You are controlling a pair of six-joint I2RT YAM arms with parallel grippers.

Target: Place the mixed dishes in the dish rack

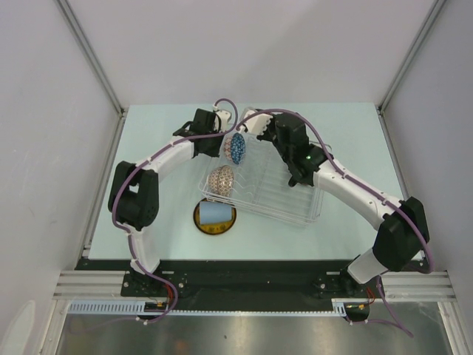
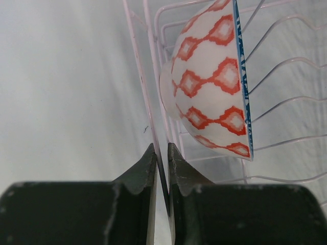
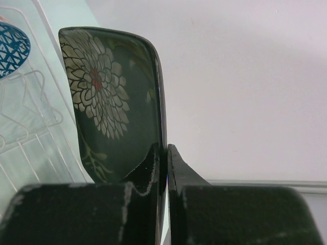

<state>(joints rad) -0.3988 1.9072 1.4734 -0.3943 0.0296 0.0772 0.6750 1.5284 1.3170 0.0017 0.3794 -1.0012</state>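
Top external view puts the nearest dishes just outside the near-left corner of the rack (image 1: pixel 295 211): a pale cup (image 1: pixel 214 213) sits on a yellow plate (image 1: pixel 216 231) on the table (image 1: pixel 347 133), and neither is loaded yet. Next, inside the left end of the rack, a beige bowl (image 1: pixel 222 180) stands on edge between the wires. Just beyond it a blue bowl (image 1: pixel 238 149) stands the same way, so two dishes look to be in place. Farther on, at the left rim beside the blue bowl, the left gripper (image 2: pixel 161 158) has its fingers drawn in narrow, with a thin wire of the rack's rim pinched between them; it appears to be steadying the rack. Farthest of all, at the rack's far edge, the right gripper (image 3: pixel 162 158) is clamped on the edge of a black square plate (image 3: pixel 112 102) with a pale flower on it. The plate is held upright and, in the right wrist view, rises above the fingers, with the blue bowl off to its left. Whether it already rests between wires cannot be told. No mug shows in any view. By this reading about a third of the load is done, the square plate is in hand, and the cup, the yellow plate and the unseen mug remain.
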